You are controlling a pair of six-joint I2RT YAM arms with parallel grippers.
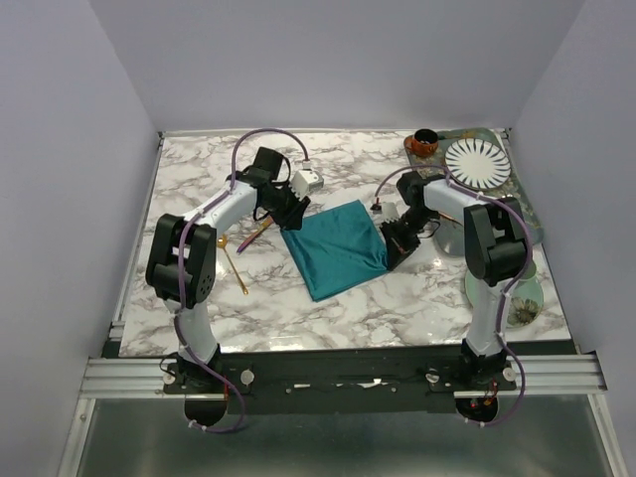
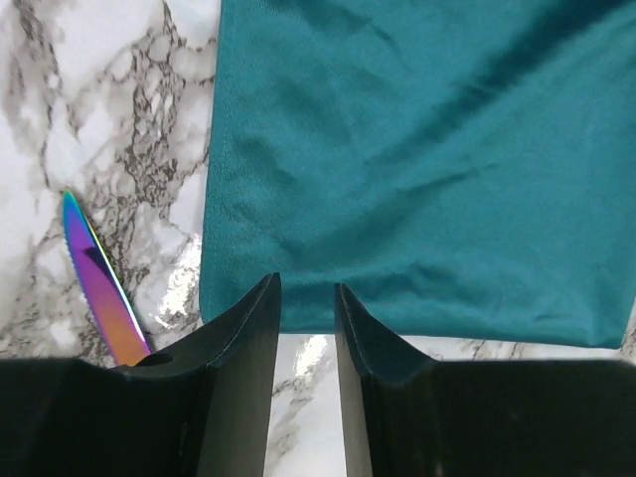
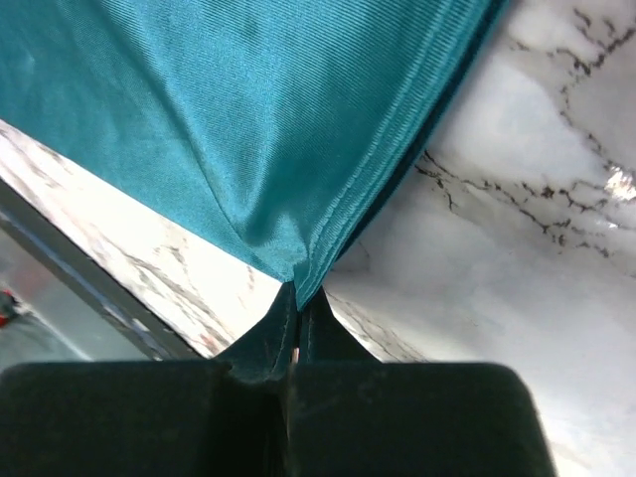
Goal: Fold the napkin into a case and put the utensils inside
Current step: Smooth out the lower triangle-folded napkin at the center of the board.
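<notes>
Napkin corner pinched, right hand clamped

I count one napkin from my station; two utensils, namely one gold spoon and one iridescent knife; two grippers, one left gripper and one right gripper. For dishes I count several, among them: one white plate; one small orange bowl; one pale green saucer; and one marble table.
</notes>
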